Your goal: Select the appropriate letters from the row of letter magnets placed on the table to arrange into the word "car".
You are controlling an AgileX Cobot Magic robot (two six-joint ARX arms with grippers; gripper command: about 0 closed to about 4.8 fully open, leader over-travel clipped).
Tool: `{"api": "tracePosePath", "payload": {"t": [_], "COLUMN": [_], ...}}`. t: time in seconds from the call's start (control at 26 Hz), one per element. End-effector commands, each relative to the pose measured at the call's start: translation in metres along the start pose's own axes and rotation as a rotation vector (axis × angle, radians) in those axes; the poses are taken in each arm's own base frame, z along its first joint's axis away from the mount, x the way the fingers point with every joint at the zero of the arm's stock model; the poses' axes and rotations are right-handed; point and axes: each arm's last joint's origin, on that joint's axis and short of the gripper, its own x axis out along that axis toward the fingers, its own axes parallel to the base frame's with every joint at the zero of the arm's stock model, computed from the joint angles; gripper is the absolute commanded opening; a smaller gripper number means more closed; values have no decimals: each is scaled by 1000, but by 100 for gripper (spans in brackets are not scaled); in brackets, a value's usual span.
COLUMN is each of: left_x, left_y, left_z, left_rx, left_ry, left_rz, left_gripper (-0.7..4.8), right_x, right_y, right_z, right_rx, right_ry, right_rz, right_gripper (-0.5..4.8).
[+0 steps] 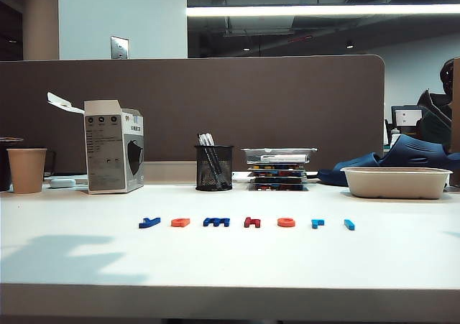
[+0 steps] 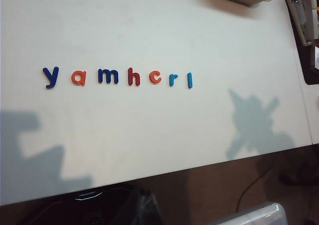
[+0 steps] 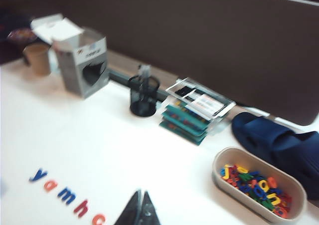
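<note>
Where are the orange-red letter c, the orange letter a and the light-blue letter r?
orange-red letter c [image 2: 155,77], left wrist view, on its curved back.
orange letter a [image 2: 79,78], left wrist view, on its round bowl.
light-blue letter r [image 2: 171,79], left wrist view, on its stem.

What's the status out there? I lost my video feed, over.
Right gripper shut, empty, above the row of letter magnets. Left gripper out of view. c, a, r untouched in line. Nothing in the way.

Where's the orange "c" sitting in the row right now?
In the exterior view the "c" lies right of centre on the table, between the dark-red "h" and light-blue "r".
</note>
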Motion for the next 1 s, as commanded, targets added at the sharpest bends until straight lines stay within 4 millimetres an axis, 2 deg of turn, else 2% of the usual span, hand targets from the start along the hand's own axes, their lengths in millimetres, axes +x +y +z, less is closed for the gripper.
{"api": "tracePosePath", "payload": {"t": [0.04, 0.27, 0.5, 0.77, 1.0], "left_x": [-1, -1, -1, -1, -1], "left_y": [0, 0, 0, 0, 0], "left_z": [1, 1, 1, 1, 1], "left_rx": [-1, -1, -1, -1, -1], "left_ry": [-12, -12, -12, -12, -12], "left_rz": [-6, -6, -6, -6, -6], "left_gripper": [-5, -5, -5, -5, -5], "right_x": [13, 41, 67, 93, 100], "right_y": [-5, -16, -25, -35, -39], "right_z": [5, 7, -4, -18, -23], "right_rx": [-30, -49, 17, 44, 40], "right_ry": [60, 74, 102, 158, 196], "right_rz": [87, 297, 433, 463, 418], "right_gripper": [-5, -5, -5, -1, -1]}}
